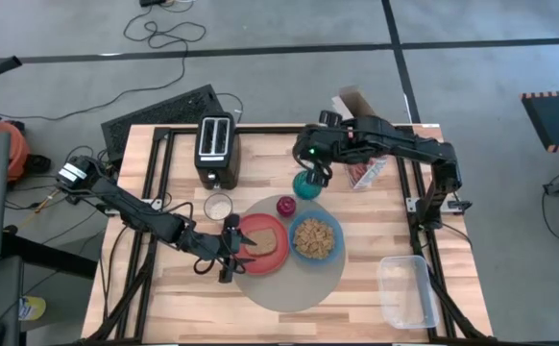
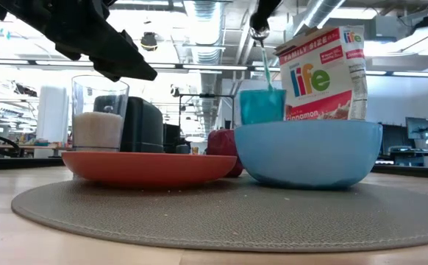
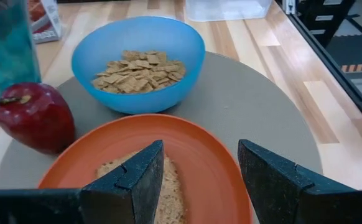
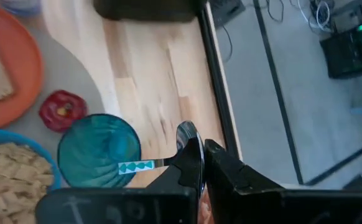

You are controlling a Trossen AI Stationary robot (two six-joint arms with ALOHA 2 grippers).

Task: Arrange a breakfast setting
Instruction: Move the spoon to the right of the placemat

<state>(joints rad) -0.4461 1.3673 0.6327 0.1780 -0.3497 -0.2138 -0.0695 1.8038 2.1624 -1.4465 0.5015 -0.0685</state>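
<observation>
the right wrist view shows the right gripper (image 4: 201, 163) clamped on a spoon (image 4: 168, 155) over the teal tumbler (image 4: 99, 150). the high view places the left gripper (image 1: 231, 252), fingers parted and empty, at the red-orange plate's (image 1: 278, 231) left edge, centre frame. the wooden table (image 1: 376, 221) stands on grey floor. the blue bowl (image 3: 137, 62) holds cereal squares, the plate the toast slice (image 3: 168, 193).

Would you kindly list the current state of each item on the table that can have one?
Blue bowl: filled with cereal.
Red-orange plate: holds the toast slice.
Small clear glass: partly full of something white.
Teal tumbler: upright.
Spoon: pinched in the right gripper, above the tumbler.
Left gripper: open over the plate.
</observation>
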